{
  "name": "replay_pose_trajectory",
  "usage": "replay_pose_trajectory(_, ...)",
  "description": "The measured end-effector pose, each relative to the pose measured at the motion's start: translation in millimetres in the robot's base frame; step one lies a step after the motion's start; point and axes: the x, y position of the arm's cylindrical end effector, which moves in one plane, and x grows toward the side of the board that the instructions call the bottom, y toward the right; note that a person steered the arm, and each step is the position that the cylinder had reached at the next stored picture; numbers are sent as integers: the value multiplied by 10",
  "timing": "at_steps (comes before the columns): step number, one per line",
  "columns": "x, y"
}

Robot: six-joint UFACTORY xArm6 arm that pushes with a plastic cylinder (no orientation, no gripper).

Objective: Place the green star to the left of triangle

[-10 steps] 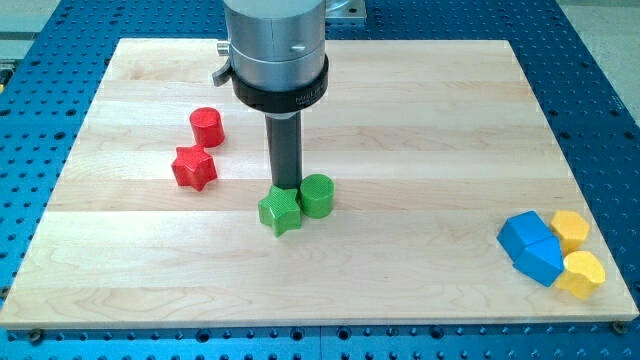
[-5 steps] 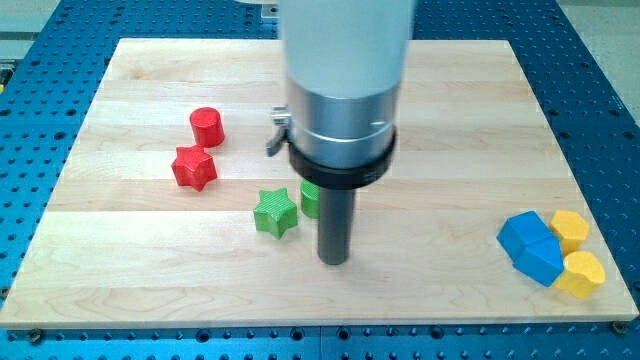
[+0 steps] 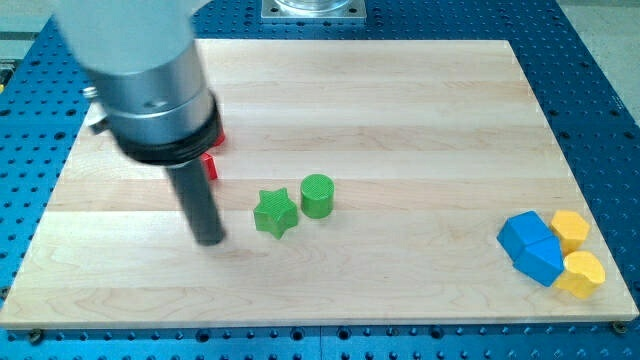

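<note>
Pale maple-coloured wood is making up the board (image 3: 420,110), which is lying on a blue perforated table (image 3: 610,90); no brand, label or writing is showing anywhere that can be read. At the view's left, the arm's wide grey body is hanging over the board and covering most of two red blocks: only a sliver of each red block (image 3: 212,167) is peeking out beside the arm, and their shapes cannot be told. My tip (image 3: 210,240) is resting on the wood to the left of the green star (image 3: 274,213), close to it but apart, with bare board showing between them. There are no jaws on this arm, only the straight rod, so nothing is being clamped. The green star is sitting near the board's middle, just beside the green cylinder (image 3: 317,196), which is standing to its upper right. Open wood is stretching from there toward the view's right and top. Near the right edge, low down, two blue blocks are huddling against two yellow blocks (image 3: 570,229) (image 3: 583,273), touching them. A metal mounting plate (image 3: 313,9) is showing at the view's top.
</note>
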Motion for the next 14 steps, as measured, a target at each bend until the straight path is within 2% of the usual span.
replay_pose_trajectory(1, -172, 317)
replay_pose_trajectory(3, -172, 1296)
replay_pose_trajectory(5, -172, 1986)
replay_pose_trajectory(7, -226, 1910)
replay_pose_trajectory(9, 234, 2482)
replay_pose_trajectory(10, 236, 2507)
replay_pose_trajectory(12, 7, 1855)
replay_pose_trajectory(14, 330, 2158)
